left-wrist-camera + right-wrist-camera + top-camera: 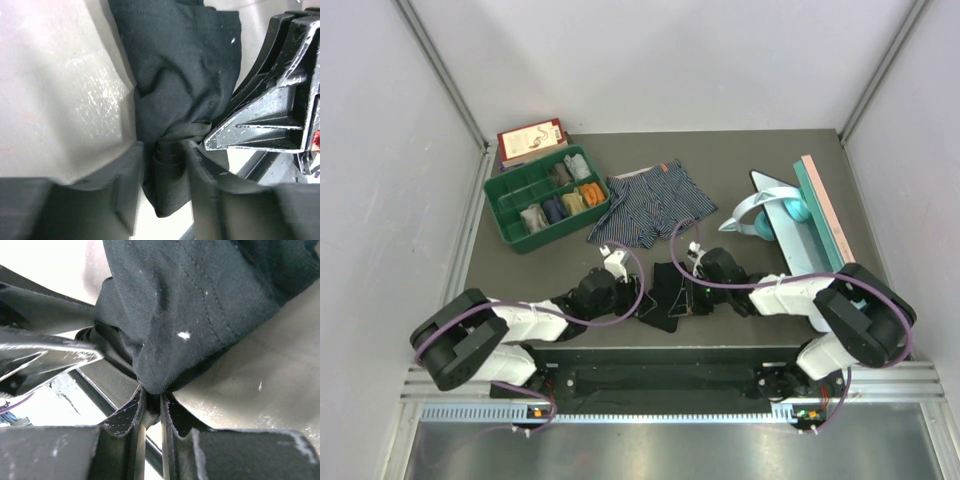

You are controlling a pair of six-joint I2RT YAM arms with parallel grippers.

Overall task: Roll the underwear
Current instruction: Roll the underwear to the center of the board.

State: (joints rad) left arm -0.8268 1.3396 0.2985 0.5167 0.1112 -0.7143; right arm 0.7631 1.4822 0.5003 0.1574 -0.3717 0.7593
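Left arm [515,322] and right arm [805,295] noted: white links, black joints, purple cables [641,283] looped alongside; fingers [125,192] black, scuffed.

the top view looks steeply down from high over the near edge of the table [720,160], taking all of it in from far off. both wrist views sit very close to the black underwear [665,298], seen at the top view's lower centre.

Dark counter [770,150] holding a green tray [492,205]; striped shorts [650,205] lie just right of it, black briefs [668,295] front-right, a box [532,138] behind.
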